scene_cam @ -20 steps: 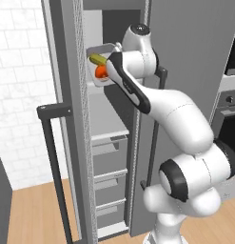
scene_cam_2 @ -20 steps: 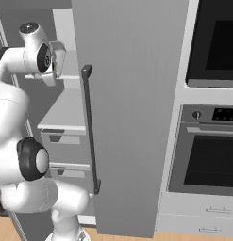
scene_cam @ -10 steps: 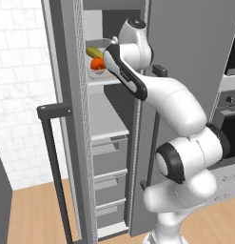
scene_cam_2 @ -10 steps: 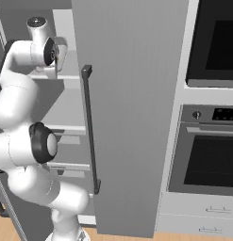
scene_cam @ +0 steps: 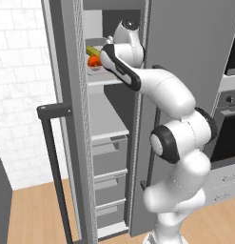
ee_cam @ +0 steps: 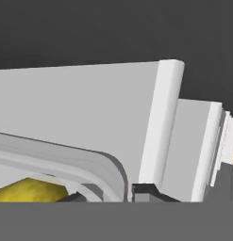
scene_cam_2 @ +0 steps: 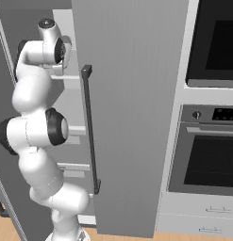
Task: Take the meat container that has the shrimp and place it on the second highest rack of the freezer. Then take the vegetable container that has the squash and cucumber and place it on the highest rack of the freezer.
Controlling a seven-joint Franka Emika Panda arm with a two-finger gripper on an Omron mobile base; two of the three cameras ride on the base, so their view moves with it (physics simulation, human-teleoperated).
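The vegetable container (scene_cam: 93, 66), a shallow white tray, carries the orange-red squash (scene_cam: 94, 61) and the yellow-green cucumber (scene_cam: 92, 50). It hangs inside the open freezer (scene_cam: 71, 119), just above an upper white shelf (scene_cam: 105, 79); contact with the shelf cannot be told. My gripper (scene_cam: 105, 56) is shut on the tray's near edge. In the hand view the tray's curved rim (ee_cam: 89, 164) and the cucumber (ee_cam: 28, 190) lie at the bottom, with the white shelf (ee_cam: 80, 108) beyond. The meat container with the shrimp is out of view.
The freezer's left door (scene_cam: 62, 109) stands open with its dark bar handle (scene_cam: 52, 157). Grey drawers (scene_cam: 109, 157) sit below the shelves. The closed right door (scene_cam_2: 132, 113) with its handle (scene_cam_2: 89, 127) and a wall oven (scene_cam_2: 207, 155) lie to the right.
The arm has stretched up and deeper into the freezer, carrying the vegetable container higher and further in over the upper shelf.
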